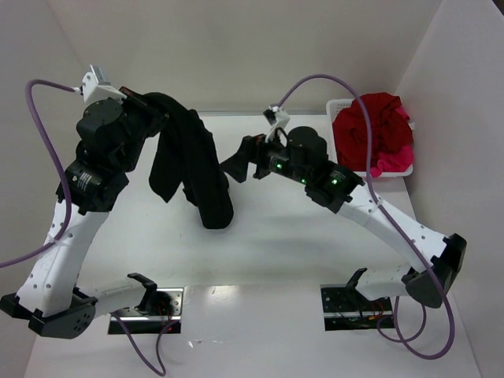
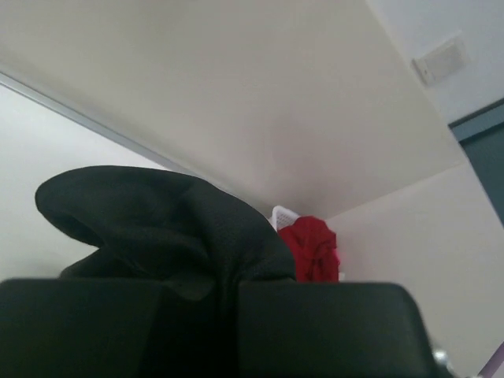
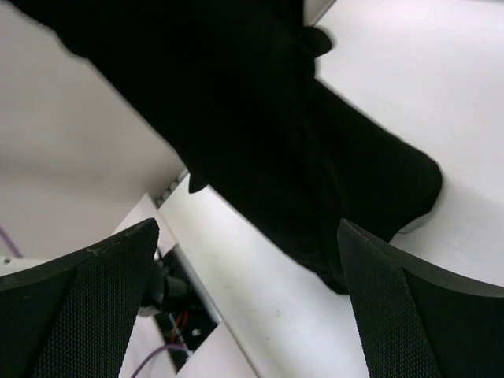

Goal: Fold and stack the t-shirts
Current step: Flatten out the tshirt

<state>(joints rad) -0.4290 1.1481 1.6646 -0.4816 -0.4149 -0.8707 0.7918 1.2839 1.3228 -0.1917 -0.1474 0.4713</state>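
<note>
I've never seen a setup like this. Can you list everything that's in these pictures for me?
black t-shirt: one, black, hanging bunched from the raised left gripper, lower end on the table
dark red t-shirt: one, dark red, heaped in the basket
pink cloth: one, bright pink, mostly hidden under the red shirt
basket: one, white, far right corner
table: one, white
purple cables: two, one looping along each arm
left gripper: black, shut on the black t-shirt
right gripper: black, open, close beside the hanging shirt
</note>
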